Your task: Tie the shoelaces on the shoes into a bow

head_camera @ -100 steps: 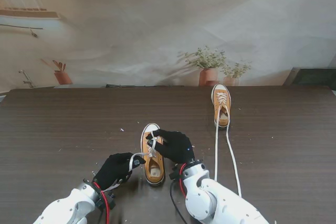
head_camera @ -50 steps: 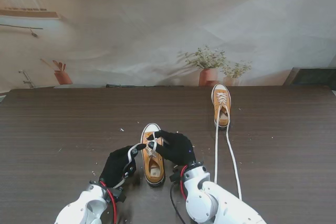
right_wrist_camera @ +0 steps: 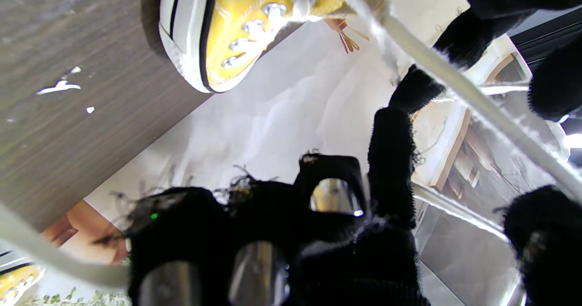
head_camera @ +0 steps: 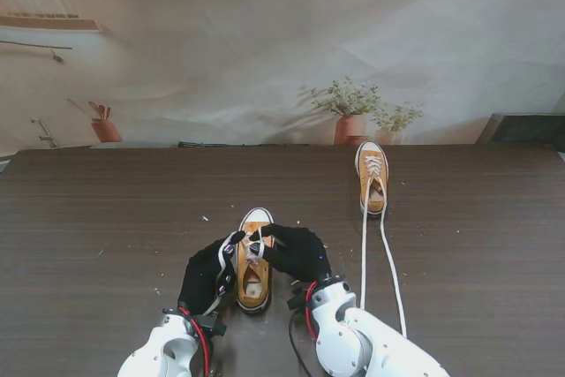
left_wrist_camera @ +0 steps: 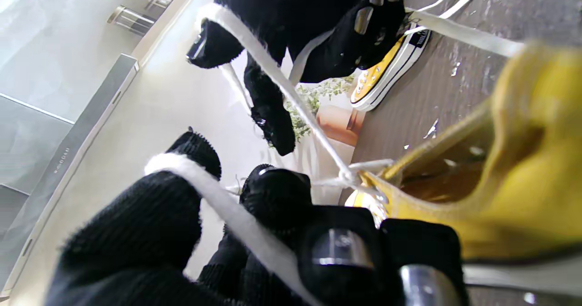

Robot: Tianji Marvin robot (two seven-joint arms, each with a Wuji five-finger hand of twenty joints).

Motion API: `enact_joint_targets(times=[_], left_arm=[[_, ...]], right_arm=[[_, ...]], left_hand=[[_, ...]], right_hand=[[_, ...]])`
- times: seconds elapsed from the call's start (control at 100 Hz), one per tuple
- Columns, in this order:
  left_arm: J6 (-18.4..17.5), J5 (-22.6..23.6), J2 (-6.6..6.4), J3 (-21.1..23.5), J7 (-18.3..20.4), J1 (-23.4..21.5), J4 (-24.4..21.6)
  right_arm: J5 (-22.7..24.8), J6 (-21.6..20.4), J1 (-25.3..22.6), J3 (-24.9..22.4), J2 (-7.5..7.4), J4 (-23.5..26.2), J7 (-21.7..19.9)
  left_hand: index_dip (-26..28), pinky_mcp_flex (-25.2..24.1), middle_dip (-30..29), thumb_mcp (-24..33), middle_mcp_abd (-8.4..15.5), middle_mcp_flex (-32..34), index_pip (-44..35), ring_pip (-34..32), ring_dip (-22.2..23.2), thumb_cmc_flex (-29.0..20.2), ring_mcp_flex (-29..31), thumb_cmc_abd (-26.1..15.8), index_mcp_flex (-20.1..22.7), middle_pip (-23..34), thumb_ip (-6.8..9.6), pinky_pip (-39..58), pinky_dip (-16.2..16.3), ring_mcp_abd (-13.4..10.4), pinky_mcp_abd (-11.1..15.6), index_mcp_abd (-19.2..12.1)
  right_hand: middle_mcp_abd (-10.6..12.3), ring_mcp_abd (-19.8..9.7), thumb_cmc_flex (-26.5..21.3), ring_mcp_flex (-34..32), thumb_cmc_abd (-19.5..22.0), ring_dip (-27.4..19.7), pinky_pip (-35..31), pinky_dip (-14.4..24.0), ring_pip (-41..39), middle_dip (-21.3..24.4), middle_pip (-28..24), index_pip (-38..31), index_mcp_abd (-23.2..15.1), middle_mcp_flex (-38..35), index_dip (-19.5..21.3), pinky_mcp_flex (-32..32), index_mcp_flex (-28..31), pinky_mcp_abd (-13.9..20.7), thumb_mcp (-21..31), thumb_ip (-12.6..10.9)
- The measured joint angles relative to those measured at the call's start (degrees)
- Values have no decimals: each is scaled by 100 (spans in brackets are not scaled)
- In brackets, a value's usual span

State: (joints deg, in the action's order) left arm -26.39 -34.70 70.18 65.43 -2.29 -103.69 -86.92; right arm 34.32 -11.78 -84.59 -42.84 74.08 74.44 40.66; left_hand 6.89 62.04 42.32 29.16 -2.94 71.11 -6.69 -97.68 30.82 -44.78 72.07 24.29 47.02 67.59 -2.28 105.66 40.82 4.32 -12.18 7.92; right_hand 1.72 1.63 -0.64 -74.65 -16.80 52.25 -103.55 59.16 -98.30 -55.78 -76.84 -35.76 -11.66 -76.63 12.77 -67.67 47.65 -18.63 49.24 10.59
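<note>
Both hands, left hand and right hand, pinching lace ends taut over near shoe for crossing.

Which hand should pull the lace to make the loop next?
Probably the left hand: a white lace already runs across its fingers, beside the near shoe. The right hand grips its strand over the shoe.

Near shoe: mustard-yellow canvas, white toe cap and sole edged with a black stripe, silver eyelets, white lace; far shoe same yellow and white, with white laces. Left hand and right hand: black knit gloves; arms white with red cable. Surface: dark brown wood grain, scattered white flecks; backdrop pale cream, terracotta pots with green plants.
</note>
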Motion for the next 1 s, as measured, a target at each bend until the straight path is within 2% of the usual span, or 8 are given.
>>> enact_joint_targets(times=[0.08,0.14,0.21,0.3,0.37,0.61,0.74,1.0], left_arm=[[-239,21,30,-86,-66,55,96],[-333,171,53,-144,-274,92,142],[-347,625,79,-179,-576,129,181],[-400,964,97,-210,-667,177,249],[-463,1103,105,-255,-763,214,298],[-669,2201,178,-381,-1381,362,573],[-796,2592,213,-421,-1623,416,684],[-851,3577,259,-389,-2103,411,733]], right_arm=[[-96,-1,-40,-32,-4,41,-38],[-174,-2,-74,-67,-9,93,-124],[-349,5,-144,-154,-46,268,-524],[-598,44,-225,-227,-119,539,-988],[-624,85,-253,-243,-146,631,-1002],[-736,157,-298,-272,-180,762,-1145],[-734,187,-278,-214,-197,778,-1189],[-616,333,-193,-114,-227,820,-1319]], left_hand=[[0,0,0,0,0,0,0,1,-1,0,0,0,-2,0,0,0,-25,0,0,0],[0,0,0,0,-1,0,3,2,-1,0,0,9,-5,-3,0,0,-30,1,0,0],[-1,0,0,12,-1,0,4,3,-1,0,-1,68,-9,-15,0,0,-33,8,0,0],[-2,0,0,66,-2,-1,23,6,-1,0,-3,145,-71,-56,-1,0,-36,11,0,0],[-2,0,0,66,-3,-1,23,7,-1,0,-3,148,-71,-59,-2,0,-41,12,0,0],[-2,0,0,129,-3,-1,60,9,-3,0,-5,351,-71,-64,-23,0,-44,15,0,-1],[-3,0,0,226,-4,-1,60,11,-3,0,-5,420,-71,-65,-56,0,-45,16,0,-2],[-3,-1,0,284,-6,-1,60,12,-3,0,-5,423,-71,-69,-57,0,-46,17,0,-2]], right_hand=[[0,0,0,0,-54,0,0,0,0,0,0,2,82,0,-45,0,121,0,0,0],[0,0,-5,0,-69,0,0,0,0,0,0,1,193,0,-46,0,322,0,0,0],[0,0,-60,0,-82,0,0,0,0,0,0,-66,309,0,-46,0,486,0,0,0],[0,0,-186,0,-118,0,0,0,0,0,0,-122,389,0,-46,0,702,0,-8,0],[-1,0,-240,0,-123,0,0,0,0,0,0,-222,412,0,-46,1,808,0,-10,0],[-1,0,-345,0,-208,0,0,0,-1,0,0,-333,529,0,-46,1,851,0,-126,0],[-1,0,-349,0,-471,0,0,-6,-1,0,0,-345,575,0,-46,1,914,0,-105,0],[-1,0,-349,0,-1011,0,0,-46,-1,2,0,-479,688,0,229,1,1053,13,419,0]])
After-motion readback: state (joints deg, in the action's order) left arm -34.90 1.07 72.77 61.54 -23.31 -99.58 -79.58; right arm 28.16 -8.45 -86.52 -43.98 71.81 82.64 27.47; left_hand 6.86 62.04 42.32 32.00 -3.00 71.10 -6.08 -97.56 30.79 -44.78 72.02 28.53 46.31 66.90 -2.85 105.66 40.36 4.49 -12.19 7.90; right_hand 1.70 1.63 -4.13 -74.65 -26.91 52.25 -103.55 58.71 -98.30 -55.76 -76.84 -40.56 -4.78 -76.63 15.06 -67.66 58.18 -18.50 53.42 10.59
